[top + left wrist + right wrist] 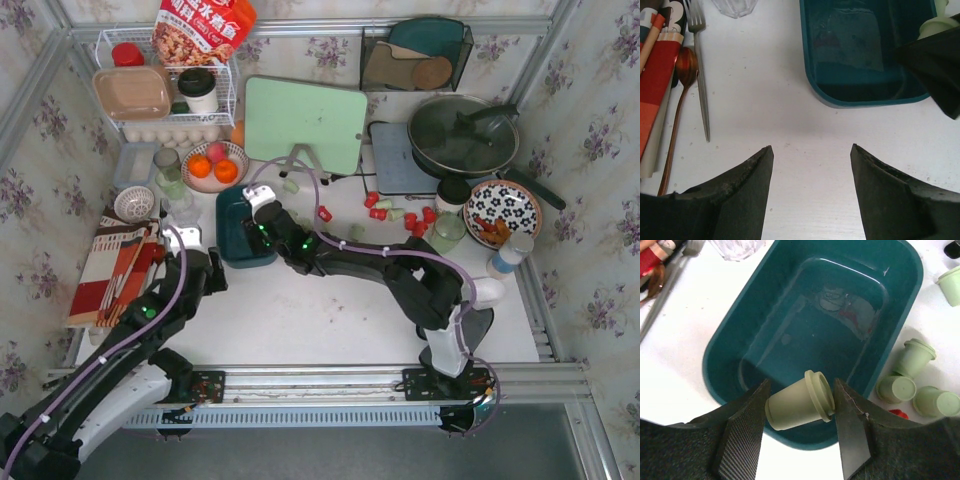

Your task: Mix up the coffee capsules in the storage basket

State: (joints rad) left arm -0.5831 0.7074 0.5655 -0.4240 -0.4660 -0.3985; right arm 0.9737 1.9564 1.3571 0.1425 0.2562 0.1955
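The dark teal storage basket (229, 238) lies left of centre; it looks empty in the left wrist view (865, 75) and the right wrist view (790, 330). My right gripper (258, 203) is shut on a pale green capsule (799, 401), held sideways between the fingers above the basket's near rim. Three more green capsules (907, 357) and a red one (897, 413) lie on the table beside the basket. Other red and green capsules (395, 213) are scattered to the right. My left gripper (811, 150) is open and empty over bare table, just short of the basket.
A fork (701, 75), a copper spoon (682, 65) and a striped cloth (110, 270) lie left of the basket. A glass (735, 6) stands beyond them. The fruit bowl (236, 155), a green cutting board (305, 125) and a lidded pan (462, 135) stand behind.
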